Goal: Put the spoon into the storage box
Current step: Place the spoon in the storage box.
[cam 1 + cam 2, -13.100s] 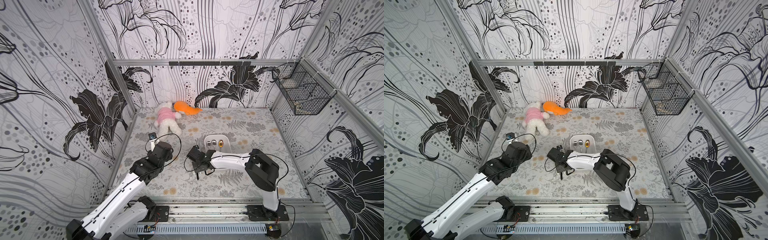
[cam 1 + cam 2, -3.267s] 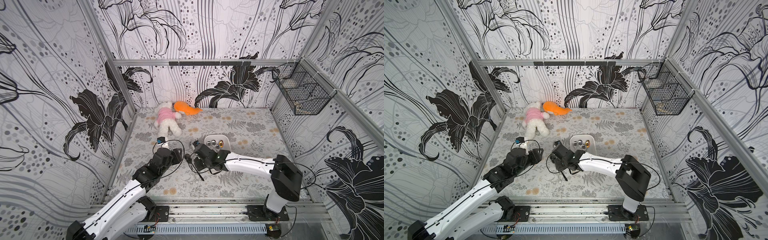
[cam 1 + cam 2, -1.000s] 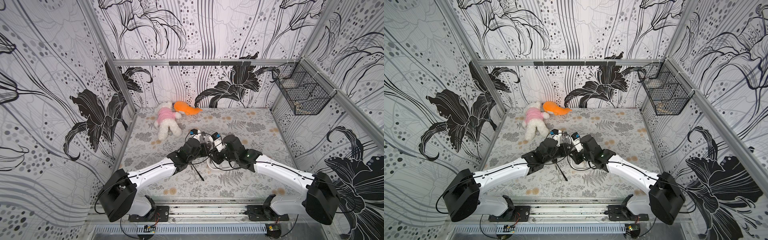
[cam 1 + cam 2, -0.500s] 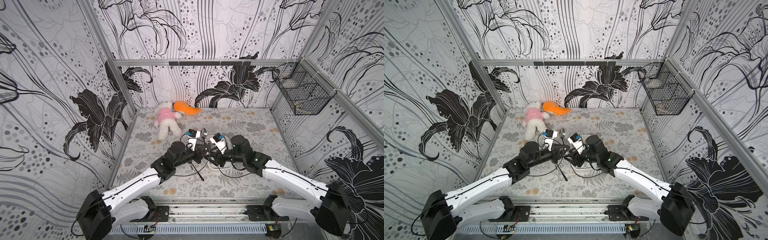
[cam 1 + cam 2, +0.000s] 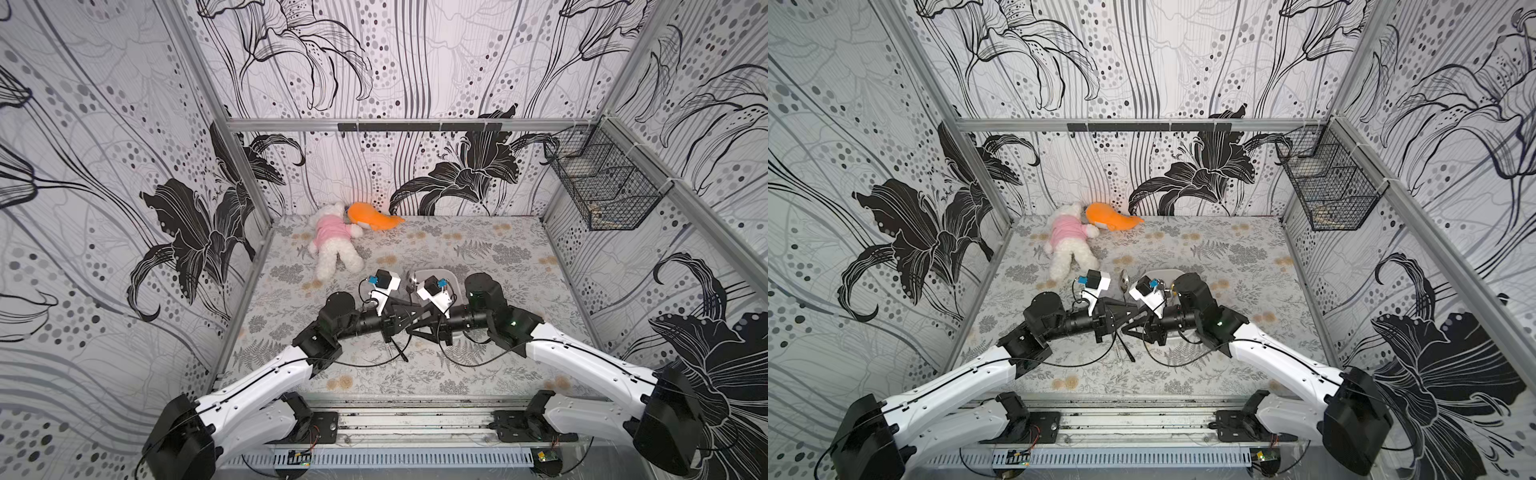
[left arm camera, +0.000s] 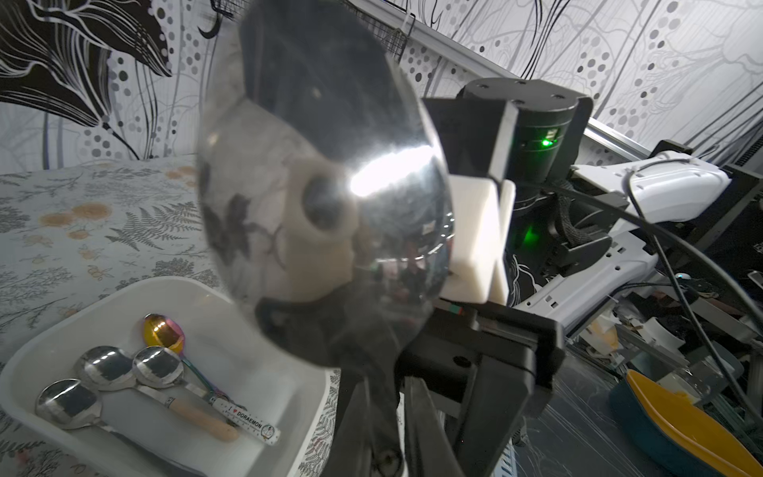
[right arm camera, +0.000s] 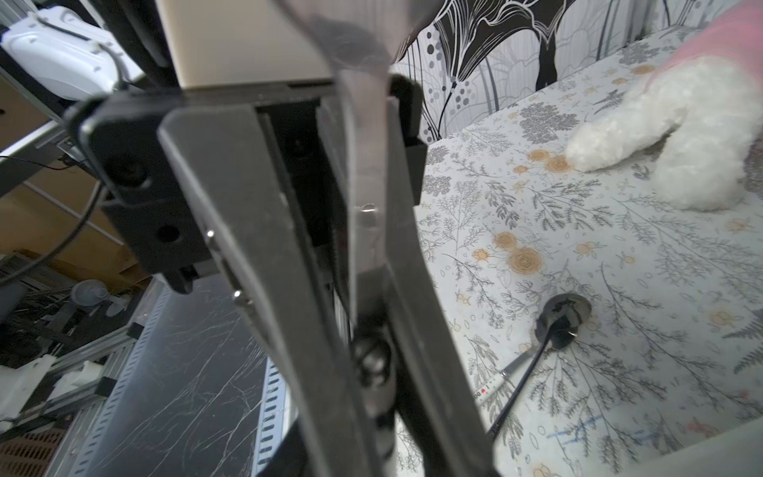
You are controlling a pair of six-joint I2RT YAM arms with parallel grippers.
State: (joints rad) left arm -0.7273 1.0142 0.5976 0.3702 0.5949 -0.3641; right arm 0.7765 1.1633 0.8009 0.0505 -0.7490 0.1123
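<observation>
Finds the spoon [image 5: 1124, 277] upright, bowl up, above the desk [image 5: 1237, 266], just left of the storage box [image 6: 95, 303]. Records the left hand [image 5: 1129, 309] pinched narrow on its handle. Cannot tell the state of the right hand [image 5: 1126, 330]: close against the same handle, grip unconfirmed. Judges a drop likely upon release by the left hand ahead of a firm right pinch; expects a fall beside the loose spoon [image 7: 562, 320] on the desk. Flags pivoting from the heavy bowl, and clashing between the two crowded hands. Notes the box rim to clear, four spoons [image 6: 124, 367] already inside, a bare strip beside them. Sees open desk left and near.
</observation>
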